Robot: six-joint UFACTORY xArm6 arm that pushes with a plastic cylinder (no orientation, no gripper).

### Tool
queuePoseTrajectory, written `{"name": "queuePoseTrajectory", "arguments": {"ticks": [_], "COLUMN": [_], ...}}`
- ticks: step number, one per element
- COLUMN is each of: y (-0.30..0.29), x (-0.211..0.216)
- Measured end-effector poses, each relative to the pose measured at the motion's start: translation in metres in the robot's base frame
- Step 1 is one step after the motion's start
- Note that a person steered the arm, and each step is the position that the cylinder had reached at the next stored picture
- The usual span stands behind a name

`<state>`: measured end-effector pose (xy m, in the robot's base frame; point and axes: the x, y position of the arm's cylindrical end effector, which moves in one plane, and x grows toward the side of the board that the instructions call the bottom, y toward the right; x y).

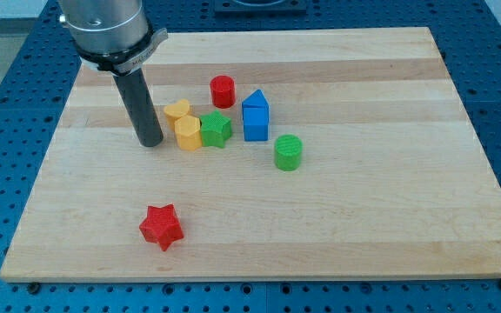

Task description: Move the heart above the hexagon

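A: Since my tip (150, 142) ends in a plain rod, no jaws exist to judge; where's the yellow plastic heart block (176, 110)?

B: Just right of it and slightly toward the view's top, touching the yellow plastic hexagon block (188, 133).

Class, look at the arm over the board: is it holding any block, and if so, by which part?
Nothing is held. The arm ends in a plain rod; my tip rests on the board, left of the yellow heart and yellow hexagon, apart from both.
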<state>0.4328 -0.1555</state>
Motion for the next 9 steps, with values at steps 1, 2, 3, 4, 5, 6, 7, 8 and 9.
{"name": "queuePoseTrajectory", "arguments": {"ticks": [1,2,3,4,5,6,7,8,9], "y": [0.003,0.005,0.005,0.005,0.005,0.005,0.005,0.005,0.008], "x": [0.000,0.000,-0.001,-0.005,-0.011,-0.020,-0.027,-0.035,-0.037]}}
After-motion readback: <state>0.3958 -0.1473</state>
